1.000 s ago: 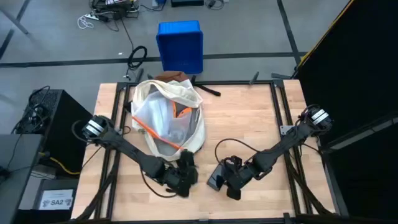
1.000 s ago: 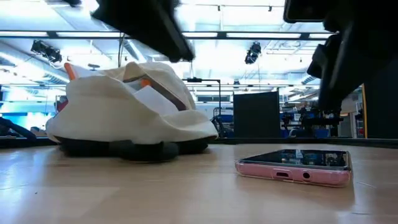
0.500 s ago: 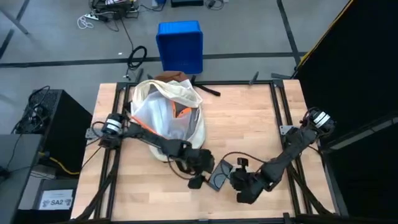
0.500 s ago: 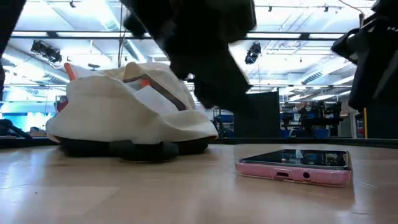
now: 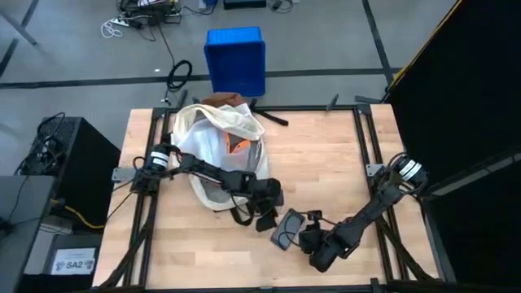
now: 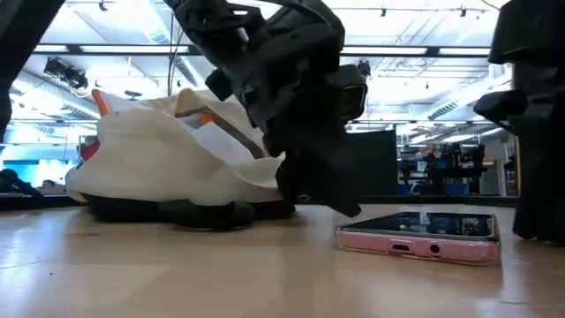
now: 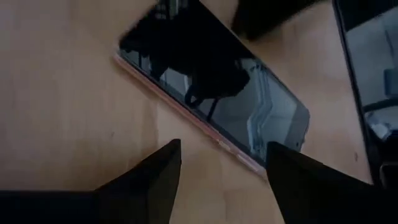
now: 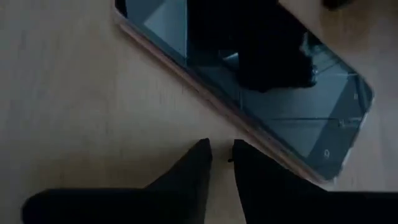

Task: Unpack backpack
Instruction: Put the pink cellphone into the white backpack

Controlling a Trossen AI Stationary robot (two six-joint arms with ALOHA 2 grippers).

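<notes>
A: Where's our backpack [image 5: 221, 155]?

B: At eleven o'clock on the bench [image 5: 326, 155]. Our phone [image 5: 286, 229] lies out, at five o'clock.

A: Next?

B: Our open left end effector [image 5: 267, 221] is near the phone; right end effector [image 8: 221, 163] is nearly closed, empty. We think we grasp the phone.

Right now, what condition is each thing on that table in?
backpack: lying on the table, top open, clear pouch showing inside.
phone: flat on the wood, screen up and dark, held by nothing.
left end effector: open, just above the phone.
right end effector: nearly shut, beside the phone.
</notes>
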